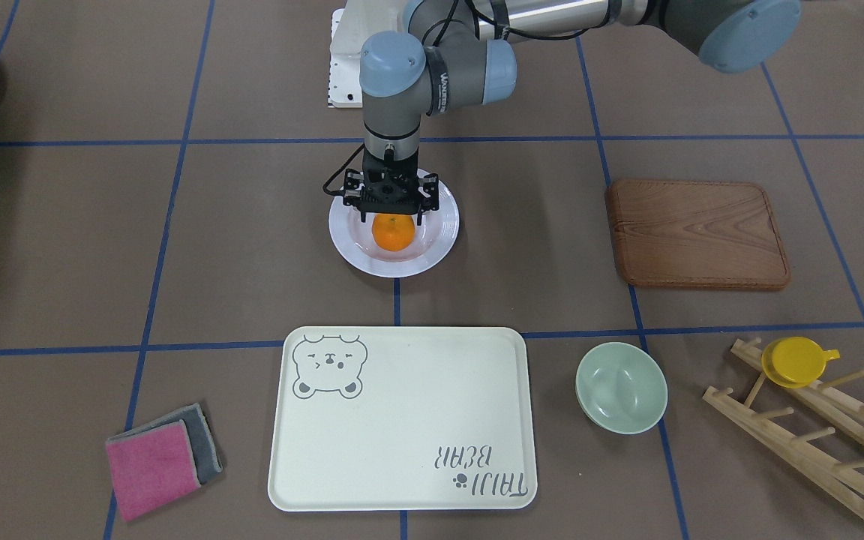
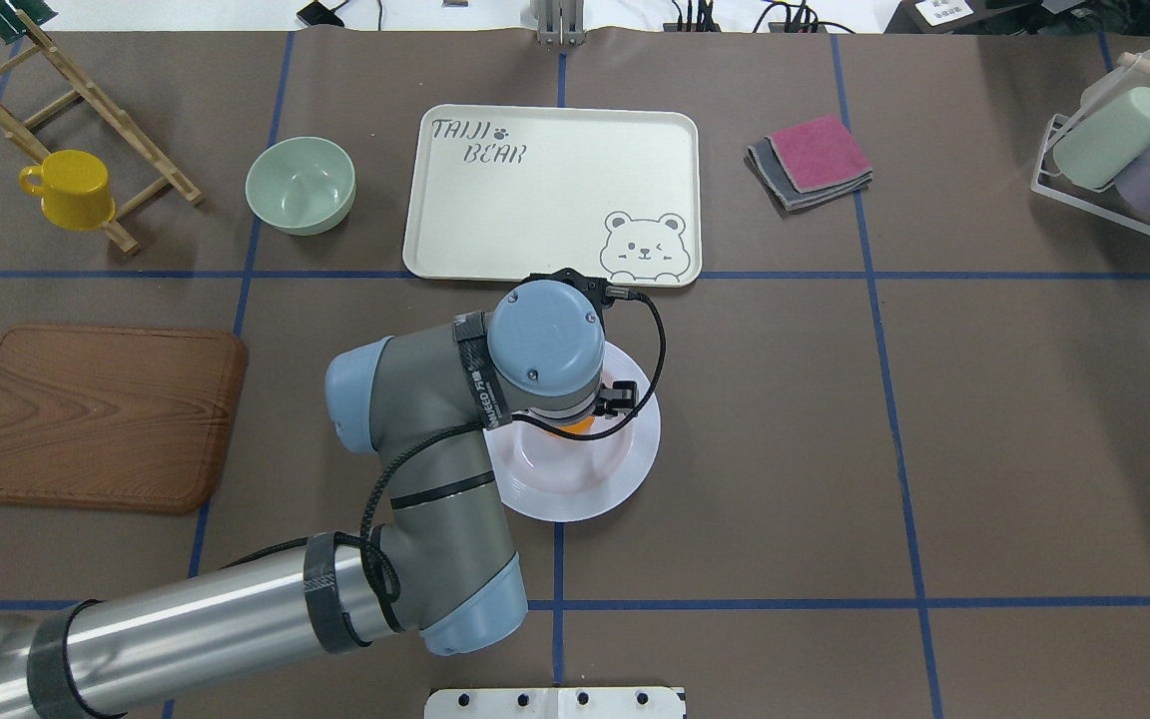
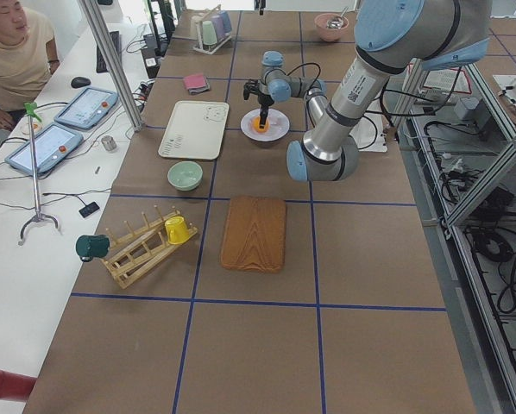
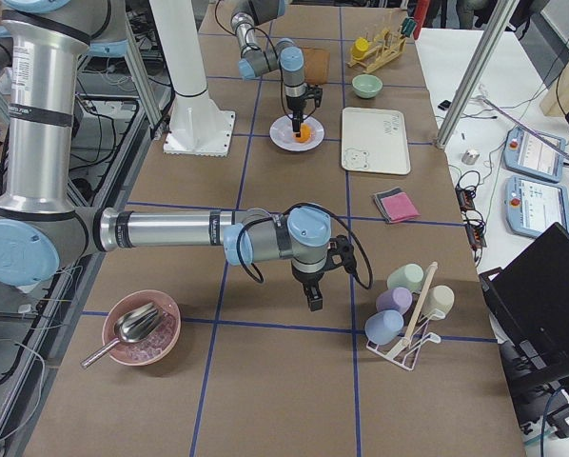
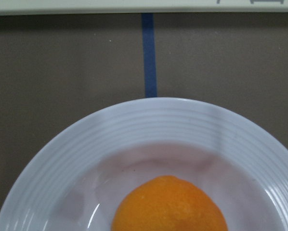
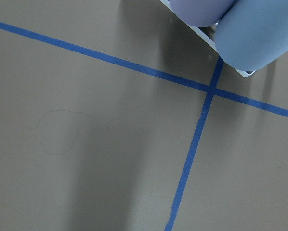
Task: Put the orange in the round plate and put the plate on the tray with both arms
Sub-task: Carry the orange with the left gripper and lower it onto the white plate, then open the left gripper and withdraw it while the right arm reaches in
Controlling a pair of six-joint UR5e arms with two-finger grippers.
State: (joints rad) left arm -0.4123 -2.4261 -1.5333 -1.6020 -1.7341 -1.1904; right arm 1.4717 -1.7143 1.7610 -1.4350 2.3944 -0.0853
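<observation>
Tabletop [image 1: 102, 247] plate [image 1: 443, 241] holds orange [image 1: 392, 232]; overhead obscured.

Bare surface [image 1: 394, 304] separates the plate [image 1: 432, 259] from the tray [image 1: 402, 420], and the tray's face is bare. The left gripper [image 1: 393, 216] blocks the plate from above, leaving the rim exposed mainly on the right and away from the tray. A green bowl [image 1: 622, 388] stands near the tray on the robot's left, and folded cloths [image 1: 162, 457] lie on its right.

Table [image 1: 64, 247] with tray [image 1: 402, 420], plate [image 1: 443, 238], board [image 1: 698, 232]
</observation>
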